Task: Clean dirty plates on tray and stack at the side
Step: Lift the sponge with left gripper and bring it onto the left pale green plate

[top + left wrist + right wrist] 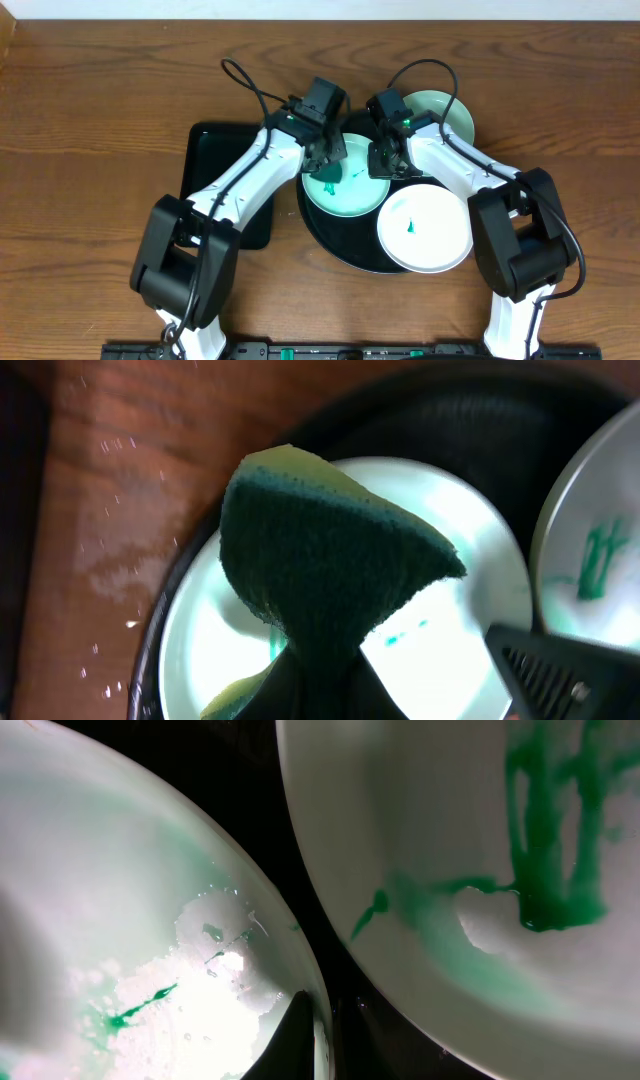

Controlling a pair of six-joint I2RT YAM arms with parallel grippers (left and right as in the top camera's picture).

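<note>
Scrubbing is in hand. The left gripper (328,158) pinches the green sponge (320,560) over the mint plate (350,192) at frame centre, on the round black tray (335,240). The right gripper (388,158) sits at that plate's right rim; I cannot tell whether it clamps. Next, I judge, the sponge must press down and sweep the green smears (405,632). The white plate (430,235) waits lower right.

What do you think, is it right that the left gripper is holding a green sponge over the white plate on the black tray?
Not quite. The left gripper holds the green sponge over the mint-green plate, not the white plate, as the overhead view shows. That plate is on the black tray.
</note>
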